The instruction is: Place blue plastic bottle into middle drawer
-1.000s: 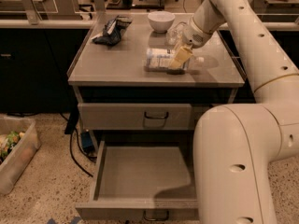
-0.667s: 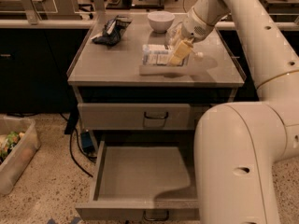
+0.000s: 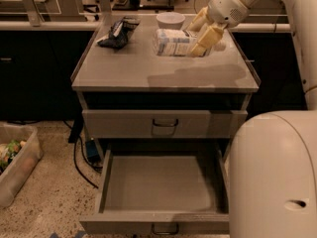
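Speckled floor (image 3: 54, 207) runs under a grey table (image 3: 148, 73) that stands against a dark counter. The gripper (image 3: 193, 41) is over the back right part of the tabletop, reaching in from the upper right at the end of a white arm (image 3: 233, 1). Its pale yellow fingers (image 3: 208, 37) are clamped on the right end of the bottle (image 3: 173, 42), one behind it and one in front. The bottle lies on its side with its length pointing left, and the white-and-pale-blue label faces the camera. It hangs above the table rather than resting on it (a broad soft shadow lies on the bare top nearer the front edge).

A white bowl (image 3: 170, 20) sits at the back of the table, just behind the bottle. A dark crumpled bag (image 3: 118, 33) lies at the back left, well apart from the gripper.

Below the tabletop, the top drawer (image 3: 163, 124) is closed, with its loop handle at the centre. The drawer (image 3: 158, 182) beneath it is pulled fully out toward the camera, and its grey floor is bare. The robot's white body (image 3: 272, 177) fills the lower right and covers the drawer's right front corner.

On the floor at the left stands a clear plastic bin (image 3: 17, 165) with something green inside. A black cable (image 3: 78, 157) trails beside the table leg.
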